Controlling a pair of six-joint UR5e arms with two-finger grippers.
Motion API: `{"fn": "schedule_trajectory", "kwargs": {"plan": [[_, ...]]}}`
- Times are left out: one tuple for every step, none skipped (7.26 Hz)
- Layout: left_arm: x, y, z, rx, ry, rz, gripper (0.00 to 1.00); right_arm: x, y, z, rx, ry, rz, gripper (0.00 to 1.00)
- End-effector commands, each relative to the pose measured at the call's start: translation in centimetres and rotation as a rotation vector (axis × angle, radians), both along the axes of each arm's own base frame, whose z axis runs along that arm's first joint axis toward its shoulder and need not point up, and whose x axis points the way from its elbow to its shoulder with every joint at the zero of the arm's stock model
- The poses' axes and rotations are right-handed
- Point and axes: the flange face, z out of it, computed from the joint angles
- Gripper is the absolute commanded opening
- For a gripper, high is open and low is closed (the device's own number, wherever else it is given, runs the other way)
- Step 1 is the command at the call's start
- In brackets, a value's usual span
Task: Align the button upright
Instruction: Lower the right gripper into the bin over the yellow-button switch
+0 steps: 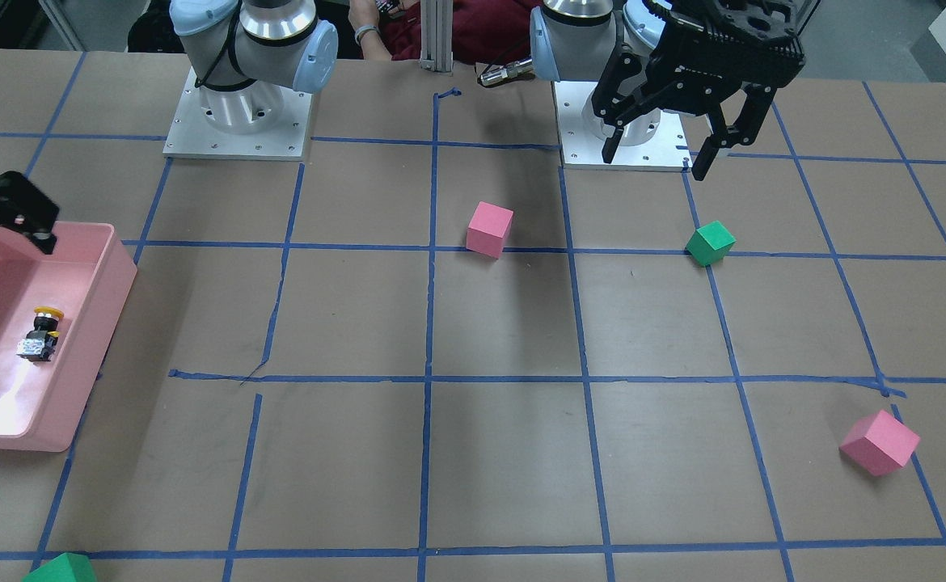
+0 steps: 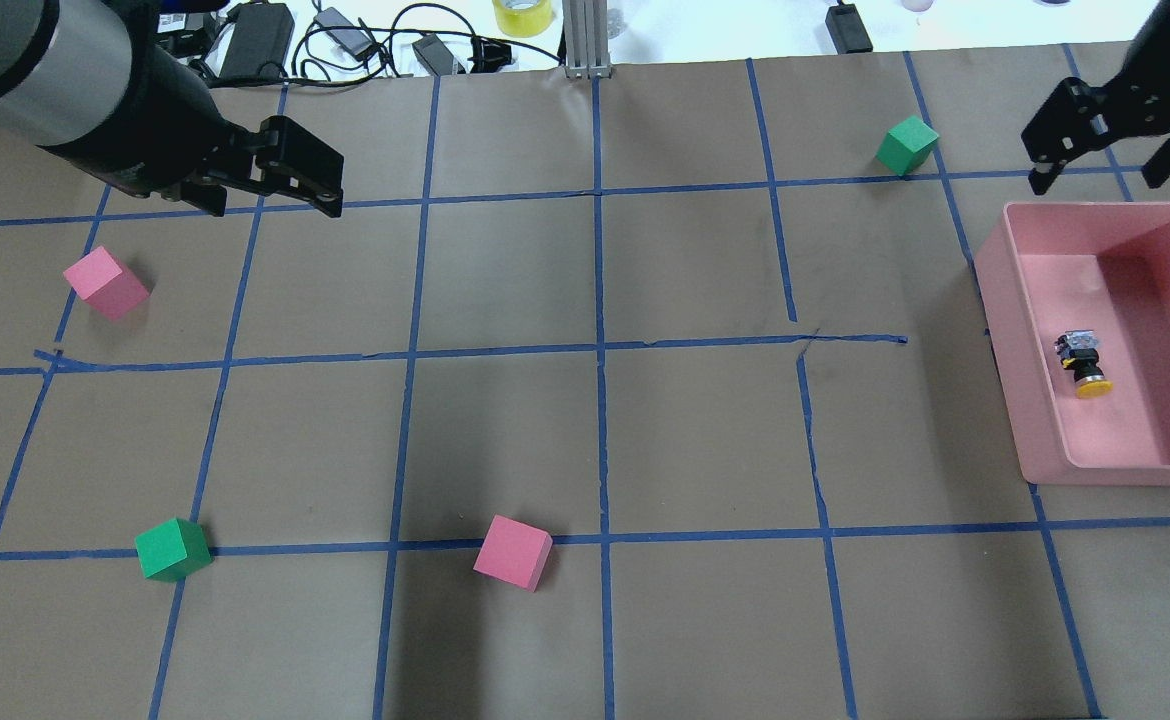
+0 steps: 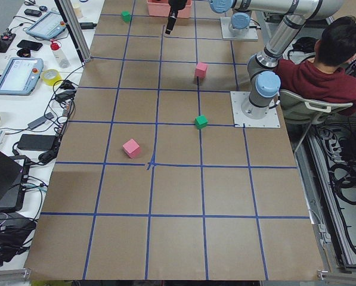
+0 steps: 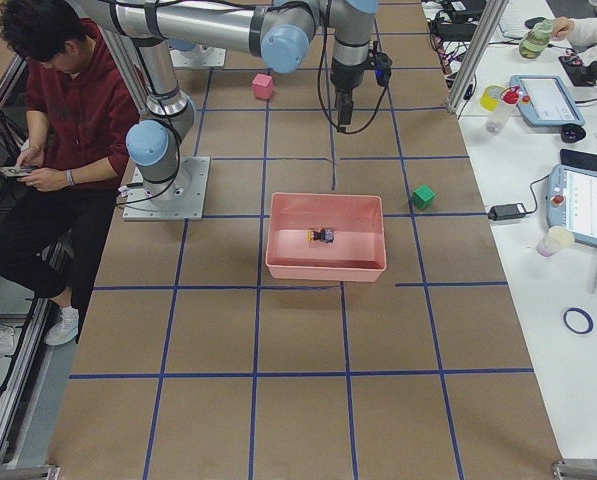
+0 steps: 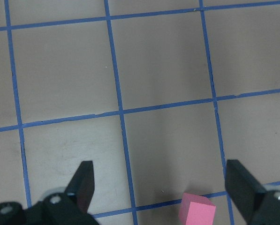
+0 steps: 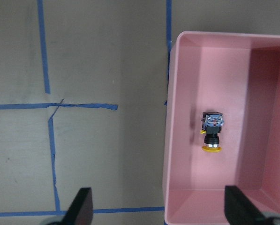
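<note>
The button (image 6: 212, 132) lies on its side in the pink bin (image 6: 171, 140), untouched.
Our left gripper (image 5: 159, 165) hangs wide open and empty, well apart; our right gripper (image 6: 157, 189) gapes empty by the bin's rim. We judge the button light, rigid, slick at the cap, so we would pinch its black body.

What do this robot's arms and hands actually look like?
The left arm and right arm are silver-grey tubes with pale blue joint caps. The left hand and right hand are black two-fingered claws. A black cable loops around the right arm.
</note>
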Motion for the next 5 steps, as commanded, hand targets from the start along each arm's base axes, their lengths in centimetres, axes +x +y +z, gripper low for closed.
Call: {"fn": "schedule_trajectory", "kwargs": {"plan": [[0.0,0.0,0.0,0.0,-0.003,0.0,1.0,-7.2,-0.7,-7.4,-0.005,0.0,-0.047,1.0],[0.0,0.0,0.0,0.0,-0.003,0.0,1.0,-8.7,-1.2,-10.0,-0.035,0.029,-0.061,1.0],[0.0,0.0,0.0,0.0,-0.003,0.0,1.0,-9.6,-1.5,-12.8,-0.011,0.053,-0.069,1.0],[0.0,0.0,0.0,0.0,-0.002,0.0,1.0,-10.9,-1.0,-14.3,0.018,0.051,-0.091,1.0],[0.0,0.0,0.0,0.0,-0.001,-0.001,1.0,-11.4,-1.2,-15.7,0.033,0.041,-0.1,1.0]]}}
